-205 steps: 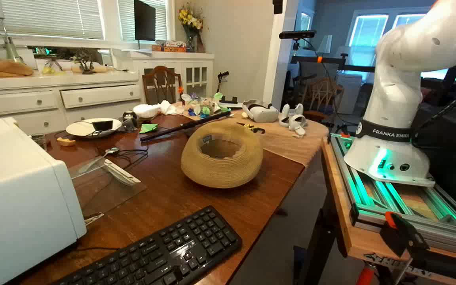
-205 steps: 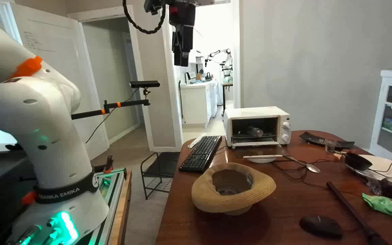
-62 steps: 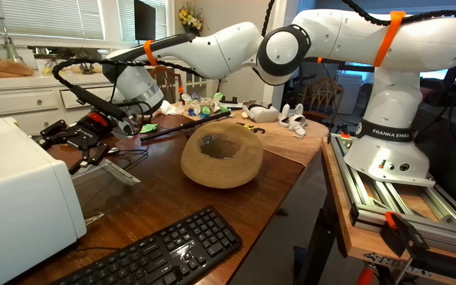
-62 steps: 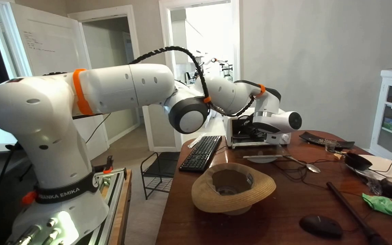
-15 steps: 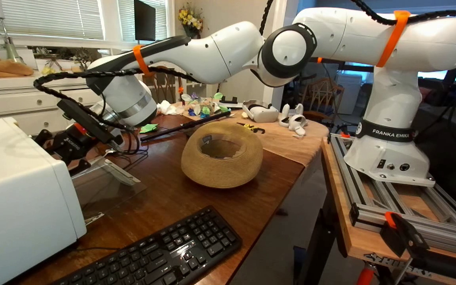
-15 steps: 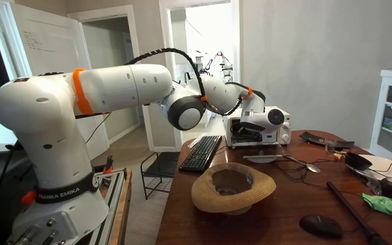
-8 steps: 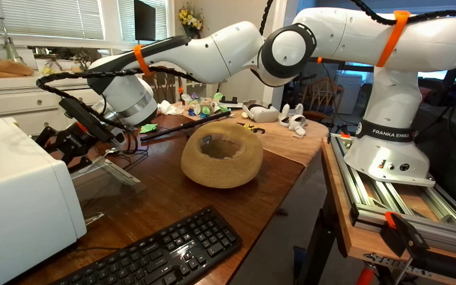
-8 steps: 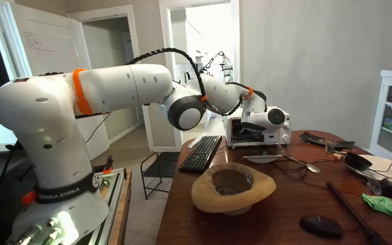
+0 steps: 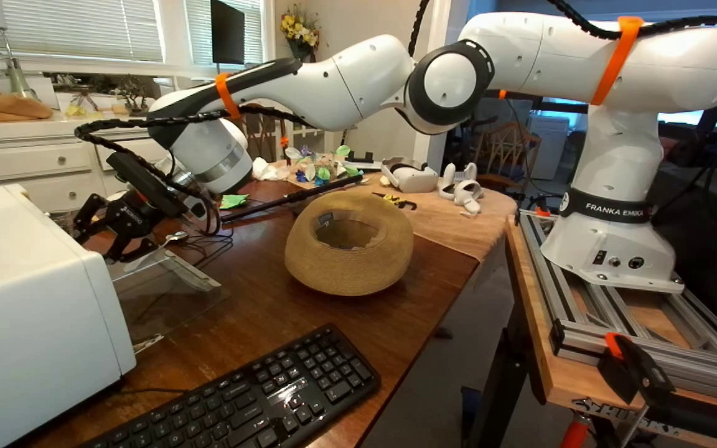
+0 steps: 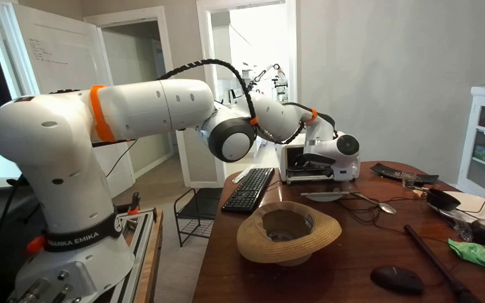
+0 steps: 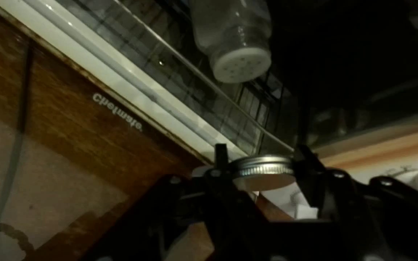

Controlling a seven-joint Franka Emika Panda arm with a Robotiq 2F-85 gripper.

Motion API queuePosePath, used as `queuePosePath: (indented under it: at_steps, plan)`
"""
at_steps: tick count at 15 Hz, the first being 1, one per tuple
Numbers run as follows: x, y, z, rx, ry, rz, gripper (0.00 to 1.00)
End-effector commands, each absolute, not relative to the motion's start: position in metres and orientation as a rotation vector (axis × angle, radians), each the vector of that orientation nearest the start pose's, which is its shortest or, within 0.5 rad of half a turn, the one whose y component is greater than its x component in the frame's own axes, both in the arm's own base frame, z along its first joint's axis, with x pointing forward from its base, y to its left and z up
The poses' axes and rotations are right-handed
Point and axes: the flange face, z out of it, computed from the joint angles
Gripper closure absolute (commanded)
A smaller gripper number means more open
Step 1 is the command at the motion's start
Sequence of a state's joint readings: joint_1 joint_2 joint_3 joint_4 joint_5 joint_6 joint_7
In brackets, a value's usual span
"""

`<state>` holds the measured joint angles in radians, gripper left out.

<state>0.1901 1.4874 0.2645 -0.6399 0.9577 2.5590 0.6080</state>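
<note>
In the wrist view my gripper point(image 11: 261, 159) is shut on a silver metal lid point(image 11: 266, 170) with a ribbed rim, one black finger pressing on either side. Beyond it a glass shaker point(image 11: 241, 65) with a white, holed cap rests above the wire rack inside the dark oven. An exterior view has the gripper point(image 9: 101, 242) at the front of the white toaster oven point(image 9: 28, 298), its fingertips partly hidden by the oven's edge. Elsewhere the robot's wrist point(image 10: 331, 151) covers both the gripper and much of the oven point(image 10: 283, 166).
The oven's glass door point(image 9: 172, 292) is lowered over the table. A straw hat point(image 9: 349, 261) lies upturned, near a black keyboard point(image 9: 271, 398). A spoon point(image 10: 387, 207), cables, a mouse point(image 10: 396, 280), a black rod point(image 10: 434, 261) and a small black pan point(image 10: 442, 200) are also around.
Over the last half second the gripper has drawn back a little from the oven. About four seconds ago its fingers stood wide apart; now they grip the lid. The hat and keyboard have stayed put.
</note>
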Motion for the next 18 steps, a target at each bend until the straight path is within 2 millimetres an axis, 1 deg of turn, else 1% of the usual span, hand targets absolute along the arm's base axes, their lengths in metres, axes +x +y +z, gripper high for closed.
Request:
queuePosePath:
  at_steps: [1, 3, 4, 7, 9, 11, 13, 16, 18]
  plan:
    - [0.794, 0.197, 0.095, -1.77, 1.308, 0.105, 0.77]
    - [0.798, 0.188, 0.1, -1.761, 1.337, 0.159, 0.77]
    - [0.799, 0.189, 0.104, -1.755, 1.332, 0.195, 0.77]
    - [0.801, 0.195, 0.126, -1.731, 1.257, 0.341, 0.77]
    - [0.803, 0.196, 0.142, -1.716, 1.22, 0.384, 0.77]
    - [0.807, 0.193, 0.159, -1.69, 1.192, 0.412, 0.77]
    - [0.809, 0.19, 0.17, -1.666, 1.171, 0.435, 0.77]
    - [0.809, 0.186, 0.178, -1.634, 1.146, 0.482, 0.77]
    - [0.808, 0.185, 0.18, -1.617, 1.132, 0.529, 0.77]
